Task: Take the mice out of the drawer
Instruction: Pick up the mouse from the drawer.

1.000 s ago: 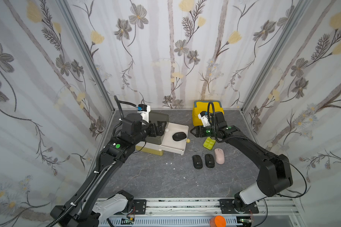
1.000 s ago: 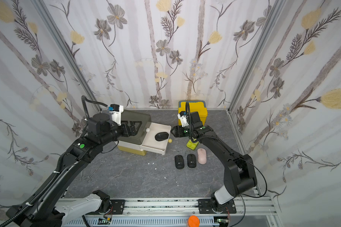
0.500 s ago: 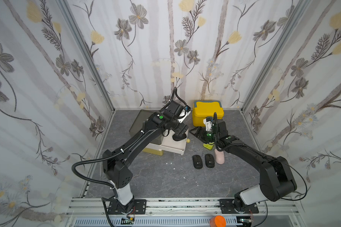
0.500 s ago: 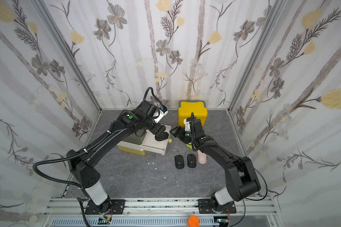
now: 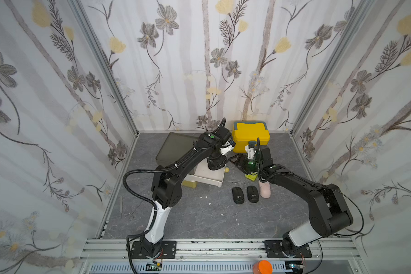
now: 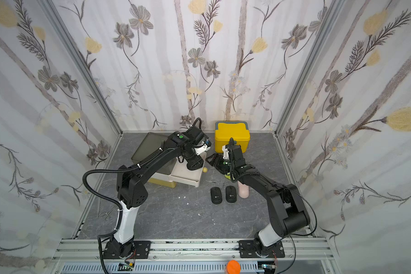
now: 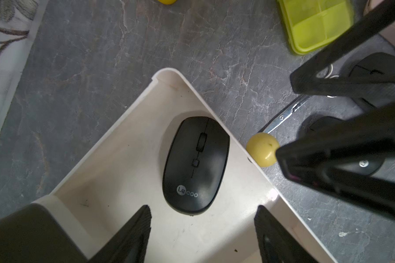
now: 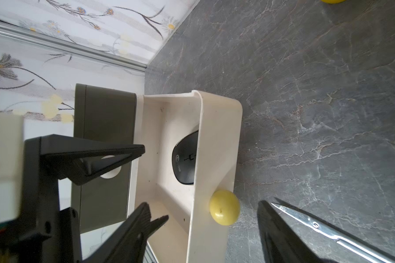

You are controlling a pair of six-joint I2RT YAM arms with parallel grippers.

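Observation:
A rounder black mouse (image 7: 195,164) lies in the pulled-out cream drawer (image 7: 169,74), near its front wall. My left gripper (image 7: 203,208) hangs open just above it, jaws apart and empty; in both top views it (image 5: 217,163) hides that mouse. My right gripper (image 8: 204,203) is open beside the drawer front (image 8: 217,136), its fingers to either side of the yellow knob (image 8: 224,210). On the table lie two slim black mice (image 5: 238,195) (image 5: 252,194) and a pale pink mouse (image 5: 264,189).
The drawer belongs to an olive-grey cabinet (image 5: 176,147). A yellow box (image 5: 250,137) stands at the back. A lime-green pill box (image 7: 315,25) and steel scissors (image 8: 328,232) lie under the right arm. Forceps (image 5: 132,213) lie at the front left.
My left arm has swung from over the cabinet to above the drawer, covering the mouse in the top views, and its jaws have narrowed. The right gripper has sunk a little beside the drawer front.

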